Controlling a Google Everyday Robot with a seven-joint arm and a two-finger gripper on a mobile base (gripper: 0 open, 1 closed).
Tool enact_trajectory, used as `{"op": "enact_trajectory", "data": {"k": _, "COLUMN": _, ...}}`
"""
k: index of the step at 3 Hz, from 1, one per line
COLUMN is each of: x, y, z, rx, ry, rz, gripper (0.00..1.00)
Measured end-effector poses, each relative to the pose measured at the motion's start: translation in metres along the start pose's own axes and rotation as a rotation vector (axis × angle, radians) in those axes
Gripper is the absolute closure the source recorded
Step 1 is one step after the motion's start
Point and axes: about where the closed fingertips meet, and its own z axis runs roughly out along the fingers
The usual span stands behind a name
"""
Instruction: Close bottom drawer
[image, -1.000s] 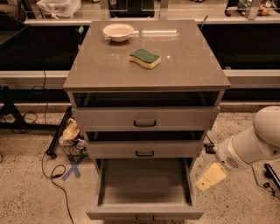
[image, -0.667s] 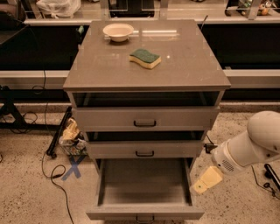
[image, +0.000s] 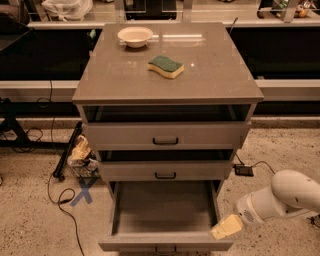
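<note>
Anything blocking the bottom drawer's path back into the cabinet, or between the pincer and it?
Nothing visible. The bottom drawer is pulled out and its interior is bare, and nothing shows in the opening under the middle drawer. The pincer sits by the drawer's front right corner, with nothing between them.

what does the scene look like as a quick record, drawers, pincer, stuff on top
bottom drawer: pulled far out, not yet closed
middle drawer: out a little
top drawer: out a little
pincer: low, at the bottom drawer's front right corner; contact unclear
cabinet top: white bowl at the back, green-and-yellow sponge nearer the middle
</note>
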Motion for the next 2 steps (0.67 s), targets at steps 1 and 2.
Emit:
{"op": "enact_trajectory", "data": {"k": 1, "x": 0.0308, "y": -0.0027, "z": 0.0731, "rx": -0.109, "ry": -0.001, "rz": 0.07, "gripper": 0.0}}
{"op": "enact_trajectory", "data": {"k": 2, "x": 0.033, "y": -0.0016, "z": 0.0764, "rx": -0.117, "ry": 0.002, "rz": 0.074, "gripper": 0.0}}
